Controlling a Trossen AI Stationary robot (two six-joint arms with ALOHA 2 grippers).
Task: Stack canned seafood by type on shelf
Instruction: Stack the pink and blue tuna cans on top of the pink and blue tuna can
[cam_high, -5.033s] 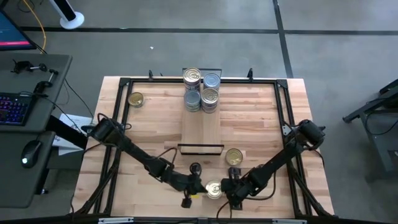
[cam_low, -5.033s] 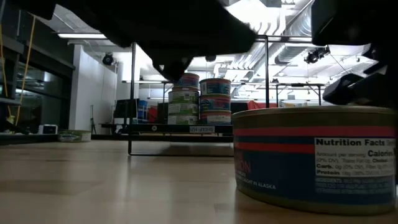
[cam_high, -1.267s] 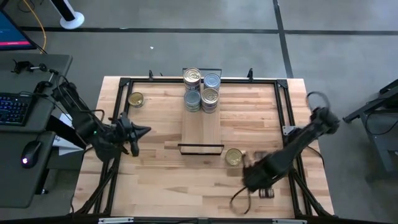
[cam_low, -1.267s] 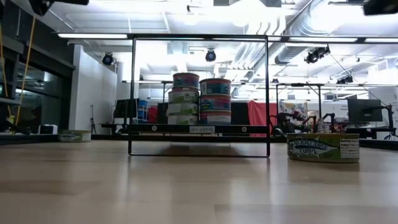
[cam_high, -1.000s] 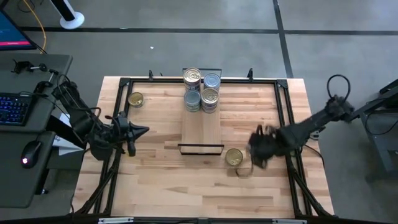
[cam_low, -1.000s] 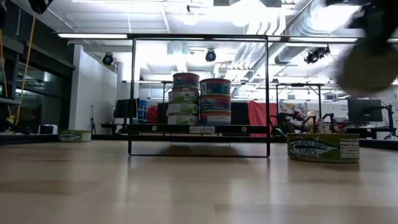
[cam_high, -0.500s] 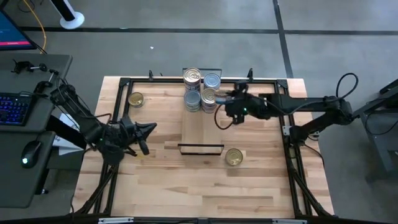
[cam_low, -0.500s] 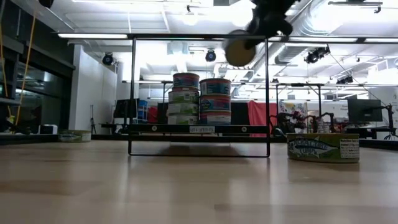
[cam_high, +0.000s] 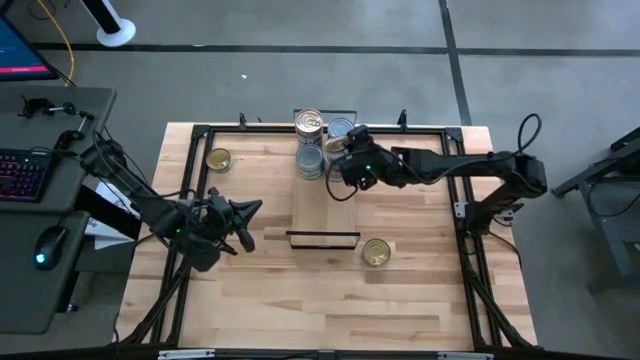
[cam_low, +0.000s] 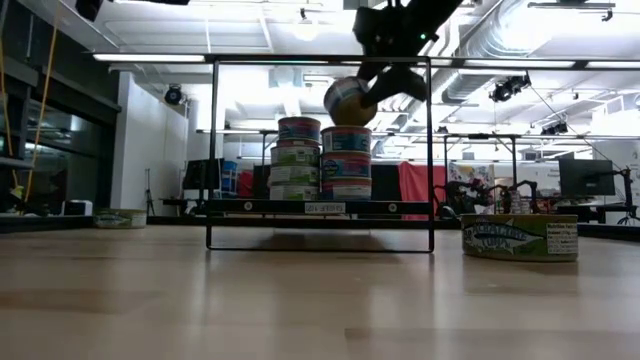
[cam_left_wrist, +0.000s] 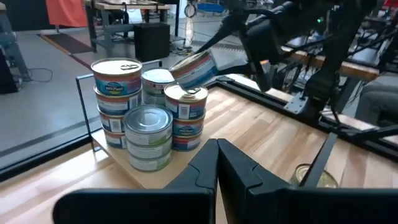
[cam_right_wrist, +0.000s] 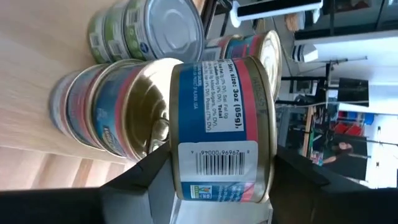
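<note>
The right gripper (cam_high: 345, 163) is over the shelf (cam_high: 323, 208) with a tin (cam_low: 347, 100) pinched between its fingers, and that tin hangs tilted just above the near right stack (cam_low: 346, 163). That tilt is the worry: let go now and it lands on one edge, then slides or rolls off, and the stack beneath stands several tins high with another stack (cam_low: 297, 158) tight beside it, so a nudge could topple both. The fingers are also low around the tin, so opening wide may clip the neighbour. Level it first, I'd say. Two more tins wait on the table, one by the shelf's front end (cam_high: 376, 252), one far left (cam_high: 217, 159). The left gripper (cam_high: 251, 207) sits clenched, empty, at the table's left side.
</note>
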